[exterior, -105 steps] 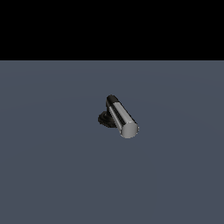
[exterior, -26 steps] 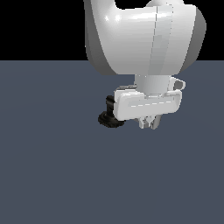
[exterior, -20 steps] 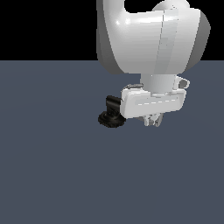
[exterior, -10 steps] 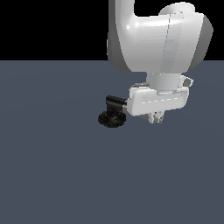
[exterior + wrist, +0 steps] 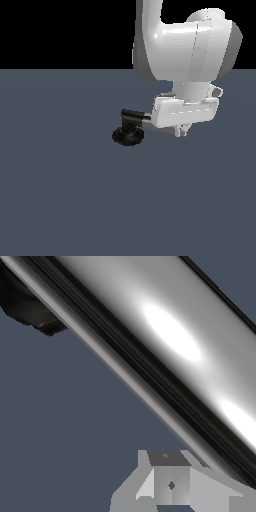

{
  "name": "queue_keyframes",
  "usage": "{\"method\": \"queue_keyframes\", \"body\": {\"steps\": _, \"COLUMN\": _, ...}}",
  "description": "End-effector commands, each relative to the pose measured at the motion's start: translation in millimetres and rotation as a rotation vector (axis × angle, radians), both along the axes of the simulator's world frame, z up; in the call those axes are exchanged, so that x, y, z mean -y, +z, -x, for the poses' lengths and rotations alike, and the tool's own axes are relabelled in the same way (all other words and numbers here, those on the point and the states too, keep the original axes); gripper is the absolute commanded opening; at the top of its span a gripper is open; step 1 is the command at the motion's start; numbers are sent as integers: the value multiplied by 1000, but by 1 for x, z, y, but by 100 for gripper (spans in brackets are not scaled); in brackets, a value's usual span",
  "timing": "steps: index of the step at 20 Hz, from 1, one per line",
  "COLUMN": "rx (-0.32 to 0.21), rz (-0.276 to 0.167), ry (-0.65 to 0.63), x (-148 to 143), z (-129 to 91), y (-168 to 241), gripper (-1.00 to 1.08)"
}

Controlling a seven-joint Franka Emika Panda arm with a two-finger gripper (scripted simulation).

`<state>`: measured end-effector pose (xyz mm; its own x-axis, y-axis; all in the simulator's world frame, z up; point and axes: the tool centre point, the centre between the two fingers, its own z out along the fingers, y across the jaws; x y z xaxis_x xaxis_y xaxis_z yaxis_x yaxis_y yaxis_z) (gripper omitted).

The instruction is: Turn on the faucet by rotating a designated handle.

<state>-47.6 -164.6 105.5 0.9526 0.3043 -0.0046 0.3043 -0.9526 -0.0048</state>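
Jaws: the gripper (image 5: 182,131) hung low over the handle (image 5: 165,351); whether the jaws were open or closed could not be told, only one grey finger (image 5: 172,483) showing beside the bar.
Handle: a glossy silver bar, mostly hidden behind the white hand in the exterior view, a short stub (image 5: 147,120) visible at the black elbow.
Faucet: the faucet (image 5: 129,131) sat on its round black base, toward the exterior view's left of the gripper.
Writing: none readable.
Surface: plain dark blue-grey bench (image 5: 65,190), black backdrop above.
Room: open bench on every side of the faucet.
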Motion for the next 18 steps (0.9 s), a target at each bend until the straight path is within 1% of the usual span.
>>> {"method": "queue_keyframes", "body": {"steps": 1, "rx": 6, "rz": 0, "ry": 16, "x": -4, "z": -14, "y": -1, "gripper": -100}}
{"method": "queue_keyframes", "body": {"steps": 18, "rx": 6, "rz": 1, "ry": 12, "x": 20, "z": -62, "y": -1, "gripper": -100}}
